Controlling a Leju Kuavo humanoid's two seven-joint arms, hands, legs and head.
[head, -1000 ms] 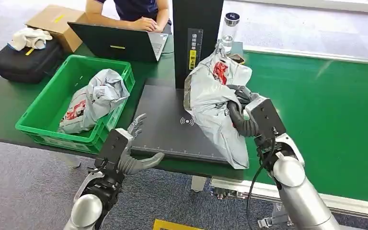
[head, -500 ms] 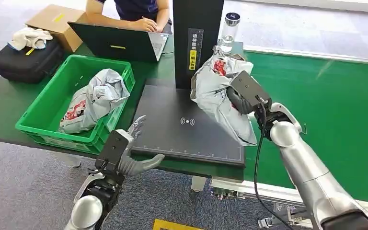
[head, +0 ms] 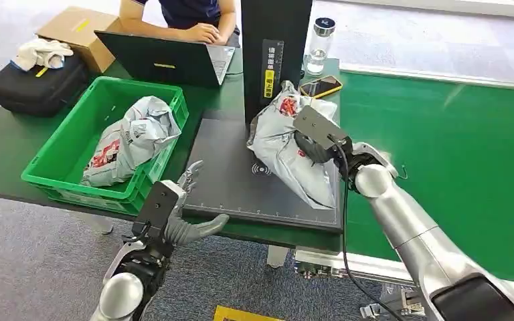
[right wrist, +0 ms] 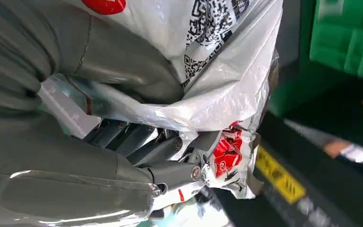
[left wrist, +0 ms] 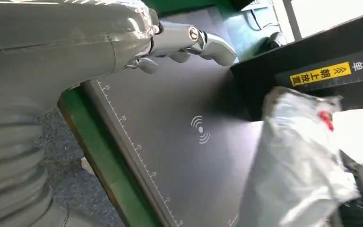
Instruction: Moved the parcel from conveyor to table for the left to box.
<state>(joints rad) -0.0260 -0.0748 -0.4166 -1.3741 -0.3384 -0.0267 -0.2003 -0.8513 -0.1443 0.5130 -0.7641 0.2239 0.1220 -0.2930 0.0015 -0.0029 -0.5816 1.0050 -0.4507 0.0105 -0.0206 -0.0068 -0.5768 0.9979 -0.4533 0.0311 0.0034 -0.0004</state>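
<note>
The right hand (head: 316,137) is gripping a crumpled grey plastic parcel (head: 282,150), its dark fingers (right wrist: 137,142) wrapped tightly into the wrinkled film. The parcel, marked with red printing and a black code patch, is hanging over the dark scanning mat (head: 241,180) on the tabletop (head: 13,144), just in front of a black upright post (head: 274,47); whether its lower end is touching the mat is unclear. The left hand (head: 174,214) is hovering at the mat's near edge, fingers (left wrist: 208,40) spread apart and holding nothing. To the left, a green crate (head: 60,154) is holding another grey parcel (head: 130,137). A phone (head: 321,85), a bottle (head: 320,40) and a laptop (head: 164,60) are sitting behind, where a person (head: 187,17) is typing.
</note>
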